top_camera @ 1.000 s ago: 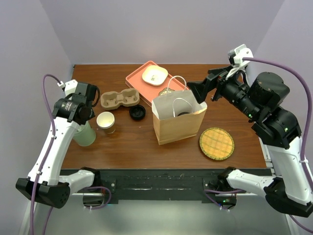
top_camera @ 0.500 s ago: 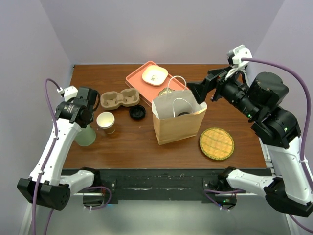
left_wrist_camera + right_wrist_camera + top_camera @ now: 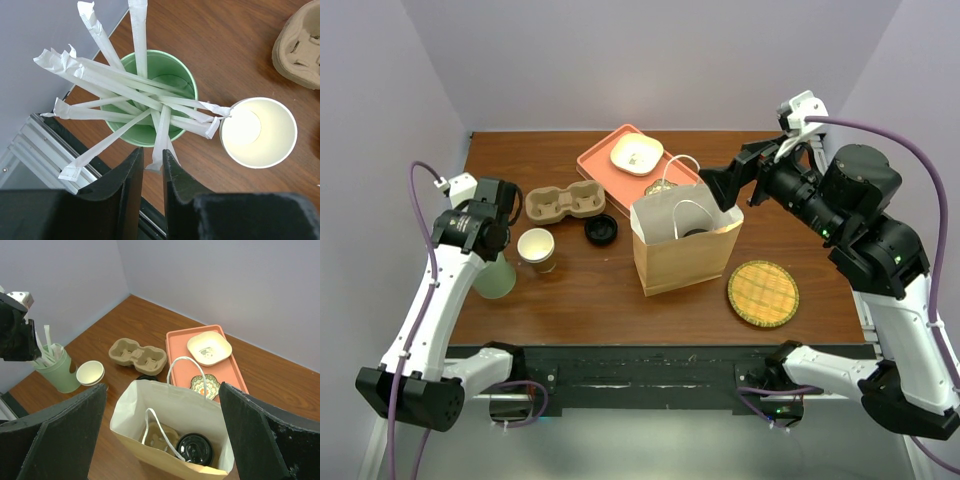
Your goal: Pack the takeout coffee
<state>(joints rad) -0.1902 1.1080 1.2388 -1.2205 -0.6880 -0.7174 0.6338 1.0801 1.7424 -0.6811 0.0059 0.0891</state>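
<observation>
Sitting at the bottom of the upright paper bag [image 3: 150, 440], the takeout coffee [image 3: 195, 449] shows only its black lid. Right end effector [image 3: 722, 190]: raised near the bag's mouth, fingers spread wide, holding nothing. Left end effector [image 3: 151, 160]: over the green cup [image 3: 186, 80] of wrapped straws [image 3: 115, 82], fingers nearly together with a slim gap; one straw's end lies at that gap, and I cannot tell whether it is pinched. Also on the surface [image 3: 580, 290]: lidless cup [image 3: 258, 132] just beside the green cup, cup carrier [image 3: 566, 202], loose black lid [image 3: 601, 230], orange tray [image 3: 595, 165] with white dish [image 3: 637, 153], woven coaster [image 3: 763, 293].
</observation>
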